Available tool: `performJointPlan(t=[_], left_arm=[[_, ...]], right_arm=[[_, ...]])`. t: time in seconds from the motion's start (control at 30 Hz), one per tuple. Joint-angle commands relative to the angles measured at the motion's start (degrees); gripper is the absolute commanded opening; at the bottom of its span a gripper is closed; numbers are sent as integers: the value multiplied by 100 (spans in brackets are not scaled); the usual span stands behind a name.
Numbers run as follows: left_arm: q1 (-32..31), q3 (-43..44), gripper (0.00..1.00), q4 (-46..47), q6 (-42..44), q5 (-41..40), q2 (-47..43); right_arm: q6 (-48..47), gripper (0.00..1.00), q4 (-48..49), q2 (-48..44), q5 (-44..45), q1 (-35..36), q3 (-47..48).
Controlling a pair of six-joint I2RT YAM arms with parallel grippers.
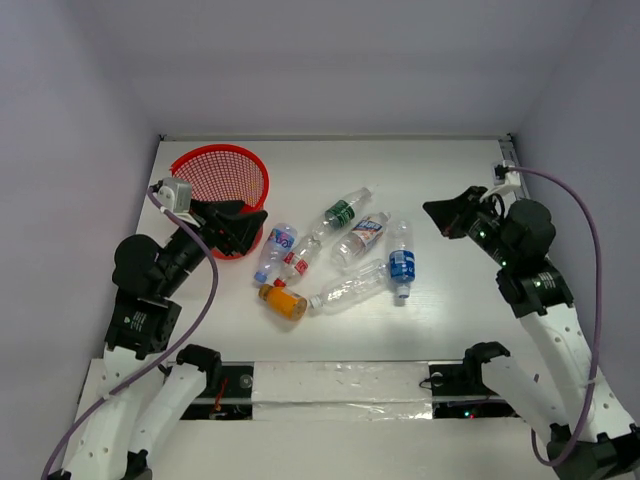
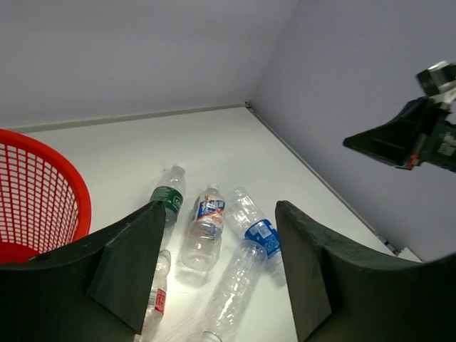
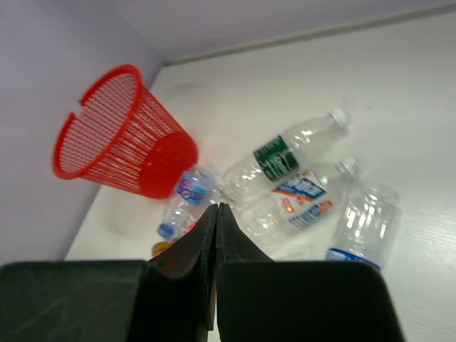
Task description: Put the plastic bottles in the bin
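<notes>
Several plastic bottles lie in a cluster mid-table: green-labelled [image 1: 340,215], orange-and-blue-labelled [image 1: 362,238], blue-labelled [image 1: 401,262], plain clear [image 1: 348,287], orange with orange-yellow cap [image 1: 283,301], red-white-labelled [image 1: 298,262] and purple-blue-labelled [image 1: 275,250]. The red mesh bin [image 1: 220,147] stands upright at the back left. My left gripper [image 1: 250,225] is open and empty, just in front of the bin and left of the bottles; in its wrist view [image 2: 217,206] the bottles lie beyond its jaws. My right gripper [image 1: 440,212] is shut and empty, right of the cluster [image 3: 216,206].
Pale walls close in the table at the back, left and right. The bin's wall shows in the left wrist view [image 2: 43,199] and the right wrist view [image 3: 135,149]. A taped strip runs along the near edge [image 1: 340,385].
</notes>
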Motion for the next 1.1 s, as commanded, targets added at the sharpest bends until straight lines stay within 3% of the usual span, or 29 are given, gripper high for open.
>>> performJointPlan(t=[0.0,0.13,0.2,0.23,0.27,0.3,0.43,0.77,1.07], left_arm=[[-12,-83,57,424,-60,417,-71],[-12,-242,38,496,-157,435,-36],[-12,-259,21,461,-139,400,-9],[-12,-277,16,469,-131,391,-18],[-12,-294,4,470,-131,391,-18],[-12,-320,0,470,-113,391,-9],[-12,-443,0,443,-43,452,-18],[-117,-970,0,346,151,418,-299],[-170,-1270,7,452,274,338,-273]], right_arm=[[-71,0,213,243,189,30,-413],[-168,0,241,665,844,30,-775],[-221,0,187,736,1136,30,-819],[-221,2,179,754,1390,30,-854],[-212,9,144,797,1479,30,-880],[-212,32,126,920,1524,30,-898],[-247,99,178,1472,1419,30,-951],[-511,100,301,2957,1041,30,-556],[-642,98,328,4101,918,30,-125]])
